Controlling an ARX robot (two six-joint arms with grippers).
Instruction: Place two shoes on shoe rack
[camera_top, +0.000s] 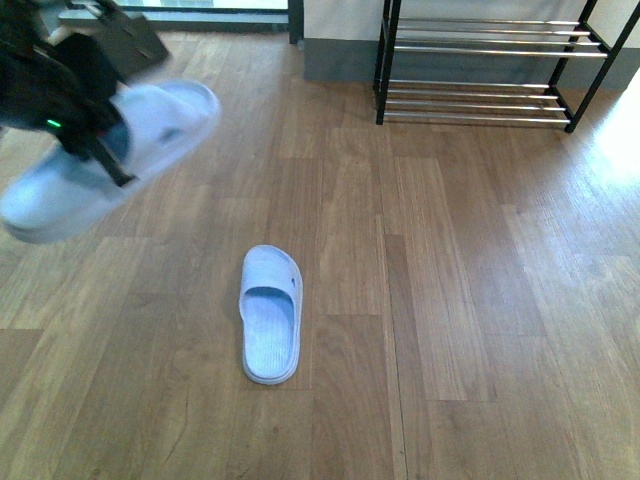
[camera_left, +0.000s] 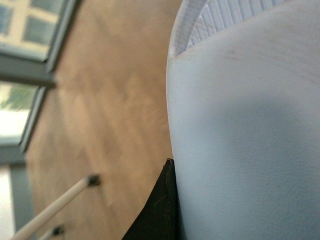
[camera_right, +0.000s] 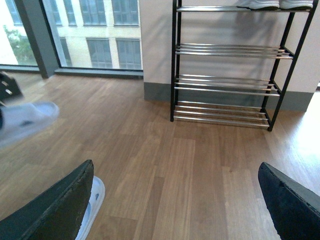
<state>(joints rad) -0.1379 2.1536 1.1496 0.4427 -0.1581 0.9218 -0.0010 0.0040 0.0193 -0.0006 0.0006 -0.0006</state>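
My blurred left gripper (camera_top: 98, 150) clamps a smooth, pale slide (camera_top: 160, 115), partly cut off; my right gripper (camera_right: 175, 205) is spread wide.

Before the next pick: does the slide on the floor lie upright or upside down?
Upright: the slide rests sole down on the floor, footbed and strap facing up.

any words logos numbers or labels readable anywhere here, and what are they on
No text can be read in any view.
On the held slide and the slide on the floor: plain pale blue, no brand showing.
On the shoe rack: bare bars, no label showing.
On the left gripper: a small green light, no writing.
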